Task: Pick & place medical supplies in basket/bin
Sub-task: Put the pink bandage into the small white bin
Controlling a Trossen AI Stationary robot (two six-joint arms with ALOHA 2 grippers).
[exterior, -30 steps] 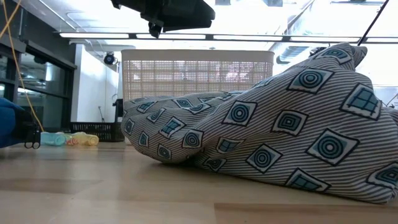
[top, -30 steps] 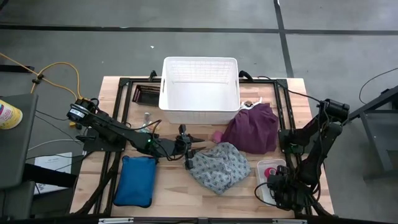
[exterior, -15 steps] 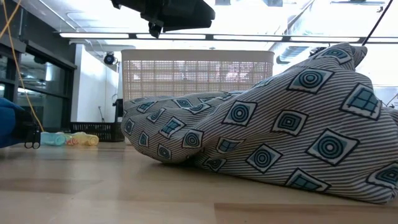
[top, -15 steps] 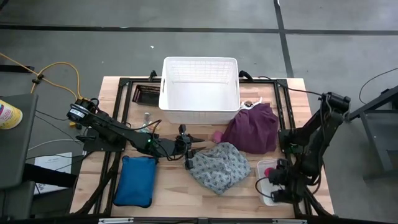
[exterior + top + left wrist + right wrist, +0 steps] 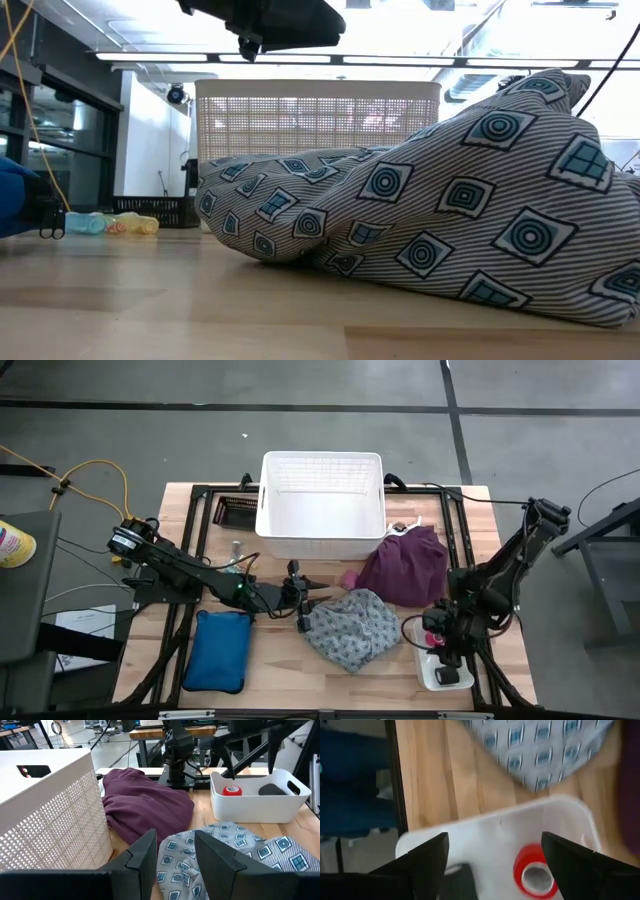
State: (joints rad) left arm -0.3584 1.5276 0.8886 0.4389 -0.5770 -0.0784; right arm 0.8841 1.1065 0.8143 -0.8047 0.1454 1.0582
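Pink tape roll (image 5: 535, 872) lies flat in the small white tray (image 5: 432, 675) at the table's front right corner, with the small black block (image 5: 272, 789) beside it in the same tray; the left wrist view shows both clearly.

Since a second ago the right gripper (image 5: 437, 637) has moved from over the tray's front end toward its back end, and the right arm's elbow has swung outward. It now hangs above the tray with fingers (image 5: 422, 860) spread wide, holding nothing, the tape roll between them in its wrist view.

Left gripper (image 5: 303, 607) has not moved; it hovers at mid-table just beside the far-left edge of the grey patterned cloth (image 5: 353, 627), jaws apart and empty.

Purple cloth (image 5: 407, 564) touches the grey cloth's far side and lies against the white basket (image 5: 322, 502) at its right corner. A blue pouch (image 5: 218, 650) sits at front left, well apart. Bare wood shows between tray and grey cloth, and in front of the cloth.

The low view is mostly filled by the grey cloth, with the basket behind it; neither the tray nor the right gripper shows there.
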